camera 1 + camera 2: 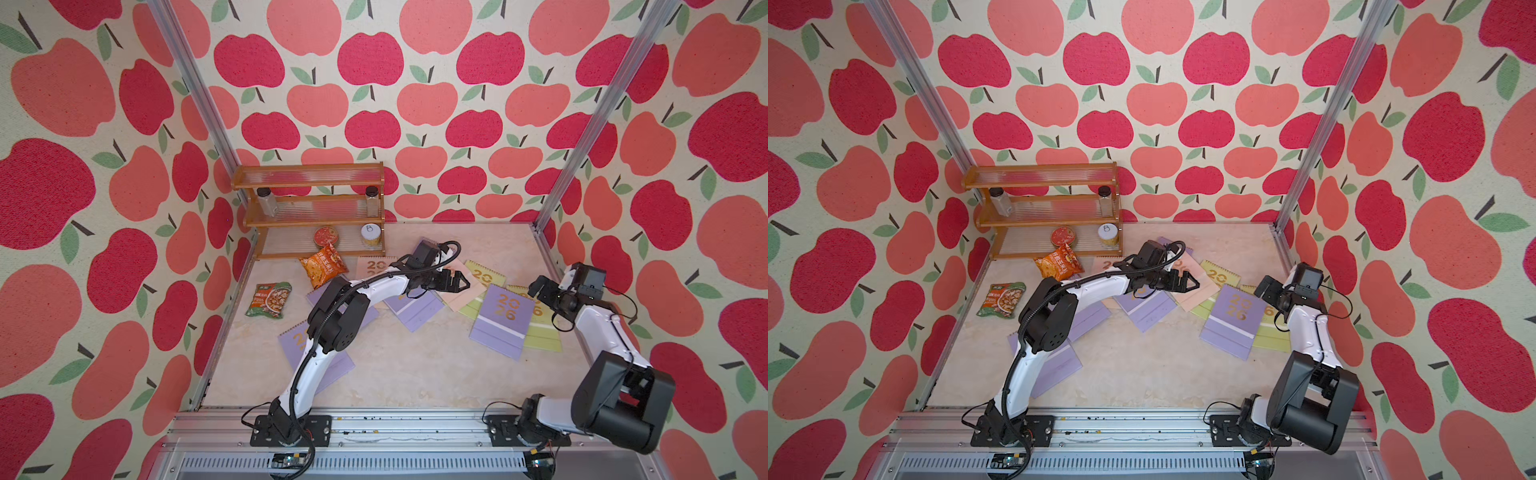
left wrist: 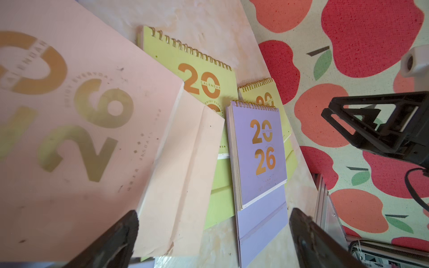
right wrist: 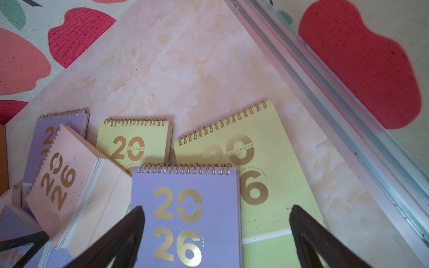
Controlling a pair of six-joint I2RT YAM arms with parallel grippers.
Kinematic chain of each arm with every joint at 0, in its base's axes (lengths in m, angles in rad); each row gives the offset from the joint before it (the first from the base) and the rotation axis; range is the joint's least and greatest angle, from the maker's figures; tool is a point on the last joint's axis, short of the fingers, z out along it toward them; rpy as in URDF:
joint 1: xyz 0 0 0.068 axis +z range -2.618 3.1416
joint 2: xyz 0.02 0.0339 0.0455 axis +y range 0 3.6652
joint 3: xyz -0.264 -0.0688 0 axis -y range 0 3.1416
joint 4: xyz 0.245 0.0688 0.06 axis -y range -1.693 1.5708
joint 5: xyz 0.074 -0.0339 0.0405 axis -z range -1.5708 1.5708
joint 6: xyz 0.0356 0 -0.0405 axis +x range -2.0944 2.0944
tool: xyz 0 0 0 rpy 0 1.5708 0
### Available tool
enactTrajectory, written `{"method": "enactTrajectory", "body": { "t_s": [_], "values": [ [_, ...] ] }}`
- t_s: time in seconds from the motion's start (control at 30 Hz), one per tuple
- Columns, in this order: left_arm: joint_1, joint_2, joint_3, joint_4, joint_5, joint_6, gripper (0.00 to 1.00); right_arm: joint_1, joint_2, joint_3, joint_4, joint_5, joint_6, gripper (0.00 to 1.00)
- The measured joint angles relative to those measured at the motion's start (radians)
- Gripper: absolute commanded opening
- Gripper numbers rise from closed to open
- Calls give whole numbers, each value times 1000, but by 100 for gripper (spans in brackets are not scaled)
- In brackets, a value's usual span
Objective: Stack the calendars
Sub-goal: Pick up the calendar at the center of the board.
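Apple-print walls (image 1: 374, 83), marble tabletop (image 1: 415, 374), calendars (image 1: 415, 313) scattered across it, no real stack yet. Left claw (image 1: 461, 284) hangs wide open over the pink one (image 2: 92, 139); right claw (image 1: 538, 291), open and empty too, points at the lilac one (image 1: 503, 320). Probably step one: pinch an edge, lift.

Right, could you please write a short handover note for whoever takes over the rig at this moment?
Left gripper: open, empty, over the pale pink calendar.
Right gripper: open, empty, by the lilac calendar that lies on a yellow-green calendar.
Calendars: spread flat across the table, some overlapping; a second lilac calendar lies by the left arm's base.
Done: no tidy stack yet.
Left: gather them all into one pile.
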Motion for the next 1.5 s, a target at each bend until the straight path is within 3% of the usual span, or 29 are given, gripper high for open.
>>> {"method": "enactTrajectory", "body": {
  "t_s": [0.53,1.5],
  "values": [
    [-91,108,146,-59,19,0,99,-14,85,-51,-19,-155,37,99],
    [-144,247,305,-53,122,-108,99,-20,121,-131,20,-252,81,99]
  ]
}}
